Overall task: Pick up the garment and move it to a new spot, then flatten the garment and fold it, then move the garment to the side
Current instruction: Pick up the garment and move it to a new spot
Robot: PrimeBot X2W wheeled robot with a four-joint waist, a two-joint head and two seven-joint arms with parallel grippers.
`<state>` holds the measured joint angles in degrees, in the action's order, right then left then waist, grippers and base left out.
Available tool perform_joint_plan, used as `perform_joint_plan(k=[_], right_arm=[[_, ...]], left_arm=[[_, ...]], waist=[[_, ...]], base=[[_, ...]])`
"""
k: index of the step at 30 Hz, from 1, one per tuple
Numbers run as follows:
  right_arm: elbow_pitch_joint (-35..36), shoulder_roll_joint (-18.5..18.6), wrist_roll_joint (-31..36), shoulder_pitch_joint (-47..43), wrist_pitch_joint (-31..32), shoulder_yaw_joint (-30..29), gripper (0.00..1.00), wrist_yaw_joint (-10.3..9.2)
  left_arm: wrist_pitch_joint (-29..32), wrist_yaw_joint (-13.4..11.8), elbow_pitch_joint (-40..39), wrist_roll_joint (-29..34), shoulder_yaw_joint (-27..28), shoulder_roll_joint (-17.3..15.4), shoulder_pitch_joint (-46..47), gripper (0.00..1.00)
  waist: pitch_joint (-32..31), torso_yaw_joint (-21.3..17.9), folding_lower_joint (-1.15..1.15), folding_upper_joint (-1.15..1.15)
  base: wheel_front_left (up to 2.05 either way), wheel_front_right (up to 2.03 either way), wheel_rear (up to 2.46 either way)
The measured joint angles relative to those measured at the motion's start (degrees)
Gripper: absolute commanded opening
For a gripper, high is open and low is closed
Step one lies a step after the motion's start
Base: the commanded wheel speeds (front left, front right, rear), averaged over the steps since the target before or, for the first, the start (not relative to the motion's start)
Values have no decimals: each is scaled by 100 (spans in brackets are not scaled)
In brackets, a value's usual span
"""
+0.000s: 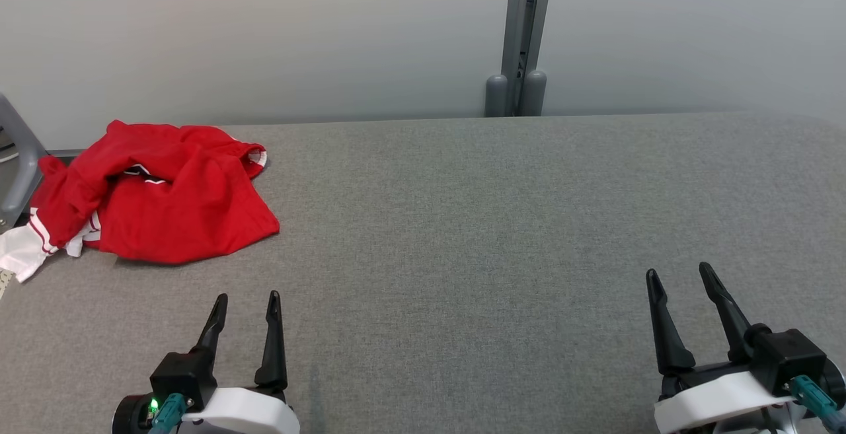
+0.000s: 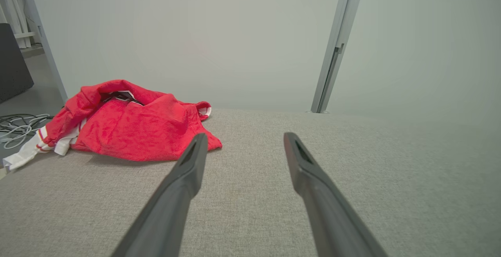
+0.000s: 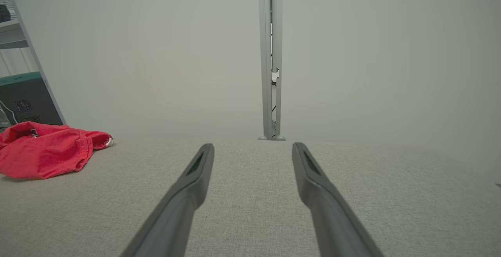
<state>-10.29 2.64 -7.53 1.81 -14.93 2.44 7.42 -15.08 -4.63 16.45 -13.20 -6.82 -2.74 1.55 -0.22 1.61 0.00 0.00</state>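
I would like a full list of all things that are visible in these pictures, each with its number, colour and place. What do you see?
crumpled red garment with white trim: one, red and white, far left of the table, reaching its left edge
grey fabric-covered table: one, grey, across the whole foreground
grey metal post: one, grey, upright behind the table's far edge
plain pale wall: one, off-white, behind the table
loose cables: several, pale grey, on the floor left of the table
left gripper: one, dark fingers, open, near left, short of the garment
right gripper: one, dark fingers, open, near right, over bare table
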Motion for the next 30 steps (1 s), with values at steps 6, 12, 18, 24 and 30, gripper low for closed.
perform_joint_plan(k=[6, 12, 18, 24, 30], right_arm=[[1, 2, -1, -1, -2, -11, 100, 0], [13, 4, -21, 0, -7, -3, 100, 0], [27, 5, 8, 38, -7, -13, 100, 0], [49, 4, 55, 68, -7, -16, 100, 0], [46, 4, 89, 110, -8, 19, 100, 1]], left_arm=[[0, 4, 11, 4, -16, 0, 28, 100], [-1, 10, 8, 20, -40, 0, 114, 100], [-1, 4, 0, 20, -29, -1, 146, 100], [-1, 3, -11, 8, -18, -2, 200, 100], [-1, -7, -18, -54, -29, -4, 214, 100]], waist=[[12, 85, 0, 0], [44, 337, 0, 0], [95, 785, 0, 0], [149, 1358, 0, 0], [192, 1982, 0, 0]], base=[[0, 0, 0], [0, 0, 0], [0, 0, 0], [0, 0, 0], [0, 0, 0]])
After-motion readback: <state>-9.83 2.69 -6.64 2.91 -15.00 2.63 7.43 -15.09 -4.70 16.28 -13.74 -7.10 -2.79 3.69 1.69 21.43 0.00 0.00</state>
